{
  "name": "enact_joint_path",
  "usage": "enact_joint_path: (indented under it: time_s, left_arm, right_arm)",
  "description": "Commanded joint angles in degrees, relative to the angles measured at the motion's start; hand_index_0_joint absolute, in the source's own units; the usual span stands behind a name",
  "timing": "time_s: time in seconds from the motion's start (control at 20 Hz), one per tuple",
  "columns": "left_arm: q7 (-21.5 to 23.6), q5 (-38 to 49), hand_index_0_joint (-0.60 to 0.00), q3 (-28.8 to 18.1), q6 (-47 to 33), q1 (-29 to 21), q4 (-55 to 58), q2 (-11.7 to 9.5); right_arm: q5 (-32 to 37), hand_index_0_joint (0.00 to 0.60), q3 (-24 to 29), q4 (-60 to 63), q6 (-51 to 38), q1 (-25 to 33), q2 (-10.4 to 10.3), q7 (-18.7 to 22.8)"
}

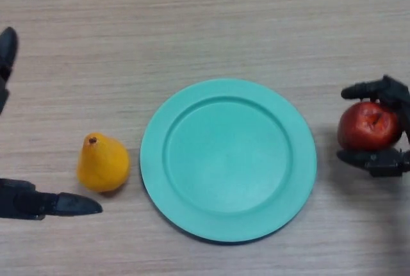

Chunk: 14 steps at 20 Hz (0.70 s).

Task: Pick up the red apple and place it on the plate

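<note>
The round turquoise plastic plate (228,159) lies flat near the middle of the pale wood-grain table (192,26), and everything else can be placed against it. To the plate's right, apart from its rim, sits the round red apple (366,125), and the robot's black right hand (384,154) is closed around it: one finger curves over the apple's far side and another part of the hand presses its near side, so the fruit is clamped from opposite sides. That hold suits a smooth, round thing, which would slip out of a one-sided push. Whether the apple rests on the table or is already lifted slightly cannot be told from this view; a shadow lies close beside it.

To the plate's left, just off its rim, lies a yellow-orange pear (102,162) with its dark stem end pointing away from the robot. It is not part of the job and looks untouched. The left hand (61,203) shows at the picture's edge beyond the pear, its fingers straight and relaxed, holding nothing; one fingertip points toward the pear without touching it.

The plate is bare, so the placing step is not yet done. The likely next need is a lift and a move toward the plate's centre.
</note>
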<state>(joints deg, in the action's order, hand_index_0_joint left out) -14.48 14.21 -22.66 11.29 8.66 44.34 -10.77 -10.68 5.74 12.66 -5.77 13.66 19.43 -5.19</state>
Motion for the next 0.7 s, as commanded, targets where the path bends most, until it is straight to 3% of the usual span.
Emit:
enact_joint_path:
  time_s: [0.05,0.2,0.3,0.4,0.5,0.7]
  left_arm:
    - [-0.3,0.8,0.0,-3.1,-9.5,-0.5,1.8,-1.4]
    - [-0.1,1.8,0.0,-3.7,-9.4,-0.5,1.8,-1.4]
    - [-0.1,2.3,0.0,-3.7,-9.3,-0.8,1.9,-1.6]
    - [-0.4,2.8,0.0,-3.7,-8.6,-0.7,2.1,-1.8]
    - [-0.8,3.1,0.0,-3.4,-8.3,-0.5,2.3,-1.6]
    - [-1.5,4.9,0.0,-4.2,-8.5,-0.3,2.1,-1.4]
  right_arm:
    - [7.7,0.6,0.8,-14.9,3.0,0.4,-1.0,0.3]
    - [5.1,0.6,-6.9,-28.0,12.0,-1.1,-6.0,1.1]
    - [2.8,0.6,-14.4,-31.7,15.7,-0.6,-7.9,4.1]
    - [1.5,0.6,-21.7,-31.3,17.3,1.3,-8.4,9.1]
    - [1.9,0.6,-26.9,-25.4,13.4,3.1,-8.5,13.7]
    - [5.1,0.6,-31.4,-15.3,9.6,4.6,-8.5,20.2]
